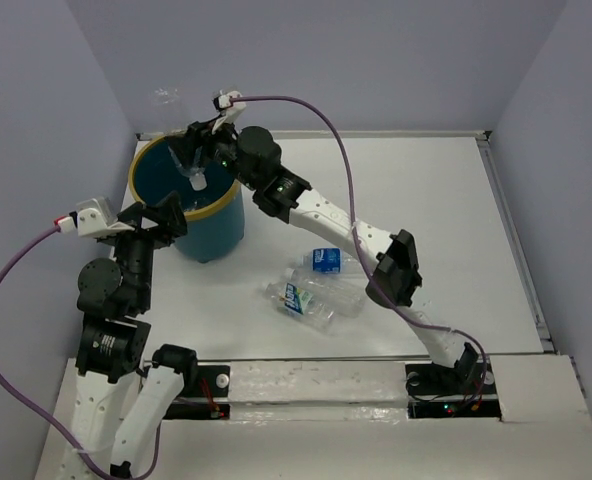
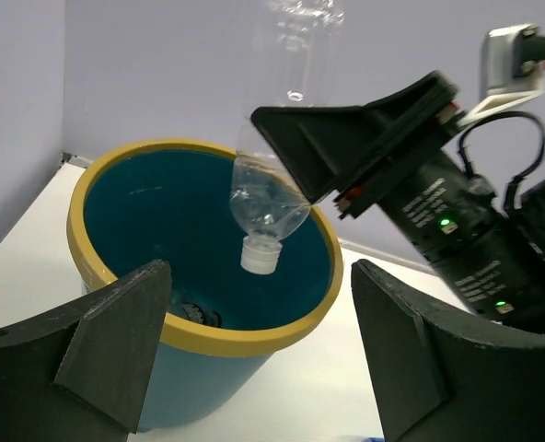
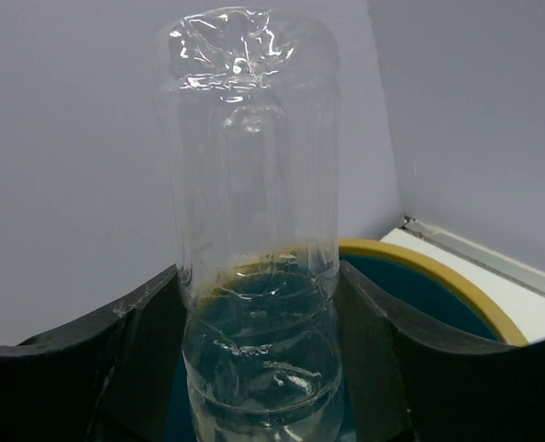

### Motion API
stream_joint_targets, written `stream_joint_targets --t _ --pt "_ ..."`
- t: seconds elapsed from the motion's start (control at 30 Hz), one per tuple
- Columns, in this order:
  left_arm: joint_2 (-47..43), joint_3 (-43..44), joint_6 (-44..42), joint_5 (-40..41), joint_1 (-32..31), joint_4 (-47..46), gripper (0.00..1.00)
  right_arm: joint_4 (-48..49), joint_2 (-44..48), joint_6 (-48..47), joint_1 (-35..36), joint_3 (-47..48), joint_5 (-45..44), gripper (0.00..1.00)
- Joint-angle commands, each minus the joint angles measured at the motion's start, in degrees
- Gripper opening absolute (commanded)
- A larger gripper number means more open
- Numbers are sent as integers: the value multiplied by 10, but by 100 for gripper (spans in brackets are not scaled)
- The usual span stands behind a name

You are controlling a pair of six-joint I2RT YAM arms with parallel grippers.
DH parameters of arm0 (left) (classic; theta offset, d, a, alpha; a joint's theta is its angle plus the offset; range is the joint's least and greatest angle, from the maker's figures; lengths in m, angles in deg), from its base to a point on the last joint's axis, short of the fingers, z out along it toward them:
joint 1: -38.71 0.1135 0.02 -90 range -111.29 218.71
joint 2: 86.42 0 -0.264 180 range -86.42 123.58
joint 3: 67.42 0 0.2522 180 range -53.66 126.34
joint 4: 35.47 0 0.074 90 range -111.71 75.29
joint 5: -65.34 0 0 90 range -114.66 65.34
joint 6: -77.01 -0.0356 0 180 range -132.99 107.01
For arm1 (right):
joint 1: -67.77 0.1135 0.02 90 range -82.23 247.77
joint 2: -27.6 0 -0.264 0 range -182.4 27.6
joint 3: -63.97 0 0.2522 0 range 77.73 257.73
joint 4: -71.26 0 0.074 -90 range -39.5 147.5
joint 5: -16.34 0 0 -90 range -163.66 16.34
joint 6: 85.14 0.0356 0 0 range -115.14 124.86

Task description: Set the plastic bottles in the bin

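Because the clear crinkled plastic bottle (image 2: 268,198) hangs cap-down, its long axis upright, directly over the mouth of the round teal bin with a yellow rim (image 2: 208,343), the right gripper (image 3: 259,313), clamped on the bottle's body, probably needs only to let go. The left gripper (image 1: 168,218) hovers open and empty at the bin's near side. Other clear plastic bottles (image 1: 316,290) lie on the table, near and right of the bin.

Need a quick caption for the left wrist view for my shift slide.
The right gripper holds a clear bottle cap-down above the open teal bin, not yet released.
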State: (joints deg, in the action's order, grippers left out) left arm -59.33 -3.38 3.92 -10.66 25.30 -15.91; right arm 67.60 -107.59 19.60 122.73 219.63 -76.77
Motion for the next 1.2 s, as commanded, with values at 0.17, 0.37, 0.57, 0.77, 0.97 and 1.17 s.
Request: stream_joint_targets --t 0.17,0.37,0.57,0.77,0.97,1.17 --pt "-6 12 -2 -58 0 -36 88 51 82 -31 6 -85 23 90" --pt "42 20 22 -244 0 -54 86 98 339 29 -41 -385 47 86" --pt "168 37 44 -354 -51 -80 86 113 581 113 -118 -789 -21 62" --pt "312 96 -7 -144 -316 -63 88 43 826 194 -156 -1063 -107 49" --pt "434 105 -95 -33 -419 -63 90 -101 1005 242 -162 -1162 -159 47" --pt "584 126 -158 -34 -455 -97 93 -271 1172 295 -162 -1198 -186 57"
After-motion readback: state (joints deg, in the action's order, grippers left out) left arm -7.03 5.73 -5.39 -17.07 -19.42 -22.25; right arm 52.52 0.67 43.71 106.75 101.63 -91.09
